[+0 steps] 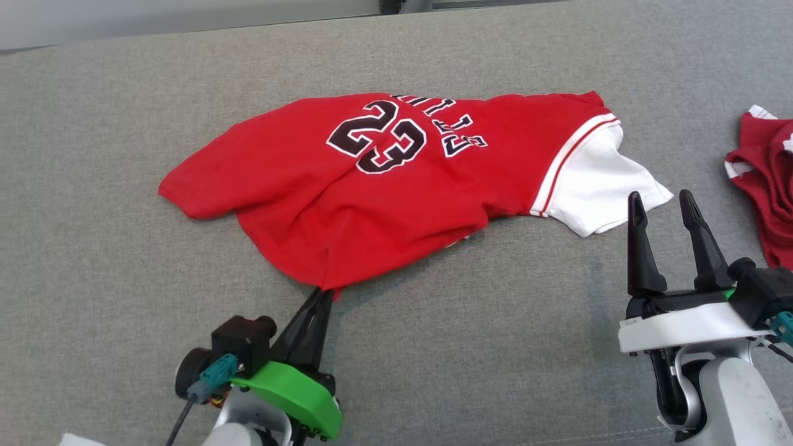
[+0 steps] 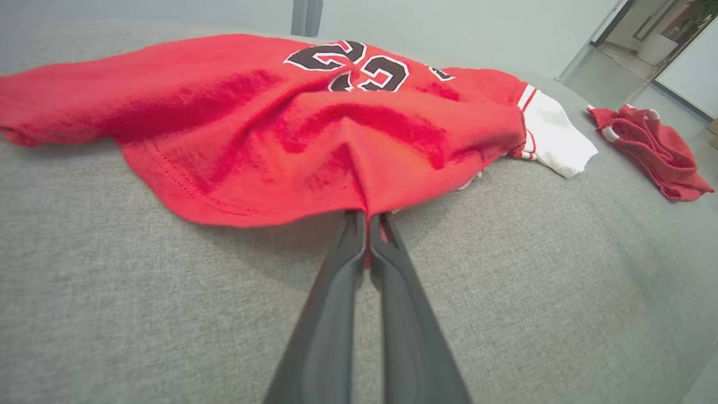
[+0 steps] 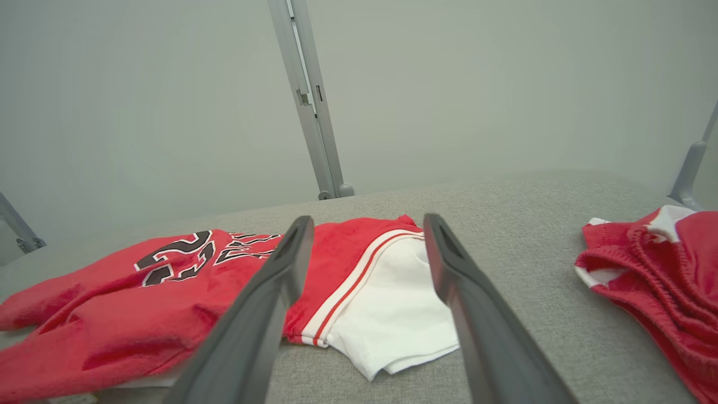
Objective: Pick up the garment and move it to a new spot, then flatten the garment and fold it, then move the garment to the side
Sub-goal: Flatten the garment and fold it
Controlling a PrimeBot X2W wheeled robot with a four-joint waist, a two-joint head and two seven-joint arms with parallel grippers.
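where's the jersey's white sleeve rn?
Head view, right of centre: the white sleeve sticks out at the right end of the red jersey, on the grey surface, just beyond the open right gripper; a crumpled red garment lies farther right.

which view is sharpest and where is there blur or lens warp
head view: sharpest, even light, soft shadow under the jersey; left wrist view: wide-angle bulge, red fabric smeared near the left gripper; right wrist view: right gripper soft-edged up close, wall hazy
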